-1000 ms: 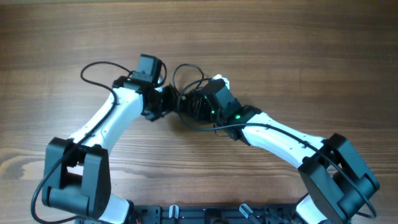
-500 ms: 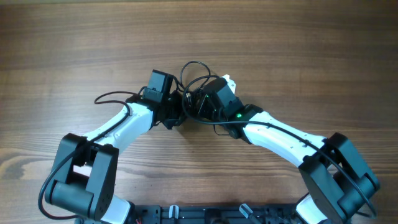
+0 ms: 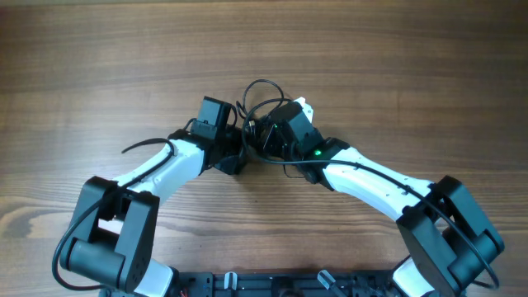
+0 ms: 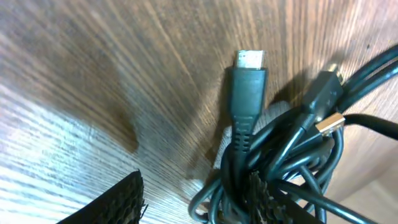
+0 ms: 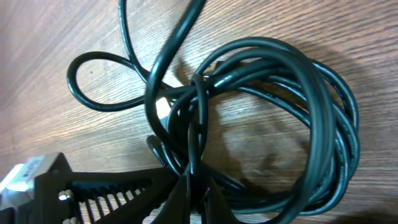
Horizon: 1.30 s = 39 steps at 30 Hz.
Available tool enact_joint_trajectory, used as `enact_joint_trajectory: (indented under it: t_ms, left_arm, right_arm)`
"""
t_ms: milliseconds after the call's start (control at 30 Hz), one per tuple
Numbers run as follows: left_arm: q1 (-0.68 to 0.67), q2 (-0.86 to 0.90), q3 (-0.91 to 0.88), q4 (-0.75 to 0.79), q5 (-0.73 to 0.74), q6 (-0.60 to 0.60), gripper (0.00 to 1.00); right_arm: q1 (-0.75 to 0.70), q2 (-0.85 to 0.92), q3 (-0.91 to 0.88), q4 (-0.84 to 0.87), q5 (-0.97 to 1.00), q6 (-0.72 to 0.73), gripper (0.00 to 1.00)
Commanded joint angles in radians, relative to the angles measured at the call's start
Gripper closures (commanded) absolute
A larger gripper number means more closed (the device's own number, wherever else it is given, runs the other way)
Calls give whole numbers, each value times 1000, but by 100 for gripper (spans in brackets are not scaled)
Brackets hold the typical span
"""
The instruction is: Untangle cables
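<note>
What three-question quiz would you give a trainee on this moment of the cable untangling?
1. True or false: the right gripper is pinched shut on strands of the cables.
2. In the overhead view, the clump of cables lies: A) between the two grippers; B) far left; C) bottom right.
3. Are the jaws of the left gripper together or apart?
Key: 1 true; 2 A; 3 apart, with bare wood showing between them.

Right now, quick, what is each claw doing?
Left gripper: open, jaws apart beside the cables.
Right gripper: shut on the cables.
</note>
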Motion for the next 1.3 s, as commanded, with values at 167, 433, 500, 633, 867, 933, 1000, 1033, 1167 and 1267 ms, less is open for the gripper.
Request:
enact_joint_trajectory:
  t_ms: [167,433,500,633,867,933,1000,1033,1167,1267]
  left_arm:
    - [-25,11,-10,69,-53,-136,65]
    - [-62,15,-10,145,-113,-145,62]
    - [-71,35,-10,148,-123,-171,64]
    - [-70,60,-10,147,-124,-176,80]
    - [-22,58,-9,151,-119,137,96]
    - [0,45,-9,151,-86,219,96]
    - [23,17,-9,151,-70,286,96]
    - [36,-7,-9,150,-70,317,96]
    - [87,-51,-9,120,-70,388,96]
    - [121,-53,-9,94,-58,424,96]
  right_arm:
    - [-2,13,21,14,-14,12,96]
    - [-2,13,21,22,-14,11,96]
    - [-2,13,21,21,-14,11,96]
    - [-2,13,21,22,-14,-4,96]
    - [-3,13,21,20,9,-235,96]
    - [-3,13,21,10,8,-327,96]
    - [-13,10,21,10,-73,-419,96]
    - [-24,5,22,11,-158,-460,96]
    - [-152,-67,24,-9,-685,-565,96]
    - [-269,-88,24,-74,-912,-572,96]
